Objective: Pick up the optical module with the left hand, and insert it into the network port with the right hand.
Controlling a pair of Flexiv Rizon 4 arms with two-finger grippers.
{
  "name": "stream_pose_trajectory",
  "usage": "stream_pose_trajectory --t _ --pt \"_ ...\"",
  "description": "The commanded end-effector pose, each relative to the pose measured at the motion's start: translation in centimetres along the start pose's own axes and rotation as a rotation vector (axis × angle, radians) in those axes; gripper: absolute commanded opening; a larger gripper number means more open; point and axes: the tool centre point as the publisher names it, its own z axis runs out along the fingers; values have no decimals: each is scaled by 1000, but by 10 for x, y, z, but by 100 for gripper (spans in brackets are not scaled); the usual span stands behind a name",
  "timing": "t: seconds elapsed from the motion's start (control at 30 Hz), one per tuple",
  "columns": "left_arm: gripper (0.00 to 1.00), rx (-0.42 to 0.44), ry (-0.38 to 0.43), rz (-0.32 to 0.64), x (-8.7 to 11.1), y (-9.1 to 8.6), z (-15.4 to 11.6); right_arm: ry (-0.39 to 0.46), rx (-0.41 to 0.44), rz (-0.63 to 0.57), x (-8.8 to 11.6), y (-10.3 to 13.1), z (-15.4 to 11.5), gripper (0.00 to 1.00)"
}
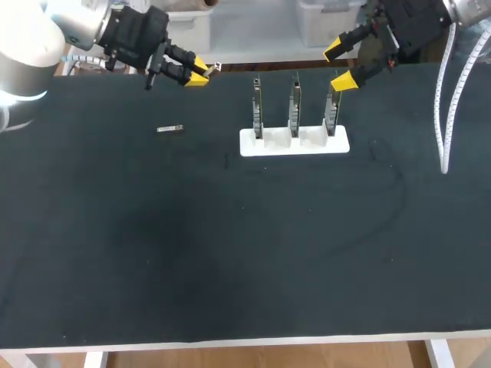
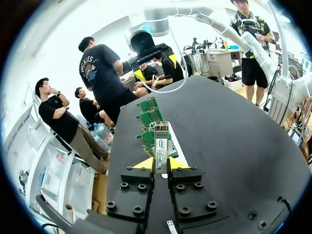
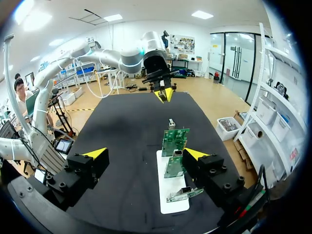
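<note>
Silver optical module [image 2: 161, 146], a slim metal bar with a label on its face, is clamped between the yellow-tipped fingers of the left hand [image 2: 161, 165]. It is held in the air above the black counter [image 1: 230, 253], off the left end of the white plastic rack [image 1: 295, 142] that stands three green circuit boards [image 1: 295, 103] on edge. Its long axis runs out past the fingertips and points towards the rack, with most of its length free ahead of the fingers. The right hand [image 1: 342, 66] hovers by the rack's right end, near the rightmost board, its fingers wide apart and holding nothing. The rack thus lies between the two hands, and the module's free end faces the right hand across it. I judge the coming move to be a handover, which needs the right hand to take that free end without knocking the boards. A second small metal module [image 1: 170, 129] lies flat on the counter well left of the rack, nearer the left hand. Metal network ports can be made out on the boards, but the fingers hide how deep the held module sits.
</note>
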Motion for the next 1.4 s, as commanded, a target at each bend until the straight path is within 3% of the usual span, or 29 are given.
stream_pose_trajectory --t 0.03,0.27,0.3,0.37,0.5,0.7,0.8,1.4 --pt "0 15 1 1 1 6 0 0 -1 0 0 -1 0 100" --pt "0 15 1 1 1 6 0 0 -1 0 0 -1 0 100" --pt "0 42 13 -40 2 7 -2 0 -1 0 0 -1 0 100" --pt "0 -3 -13 -75 4 12 -10 0 -1 0 0 -1 0 100" --pt "0 -29 21 -40 1 17 -18 0 -1 0 0 -1 0 100" --pt "0 48 4 -8 -11 6 3 0 -1 0 0 -1 0 100" --pt "0 104 42 134 -20 6 3 0 -1 0 0 -1 0 100" --pt "0 104 42 134 -20 6 3 0 -1 0 0 -1 0 100"
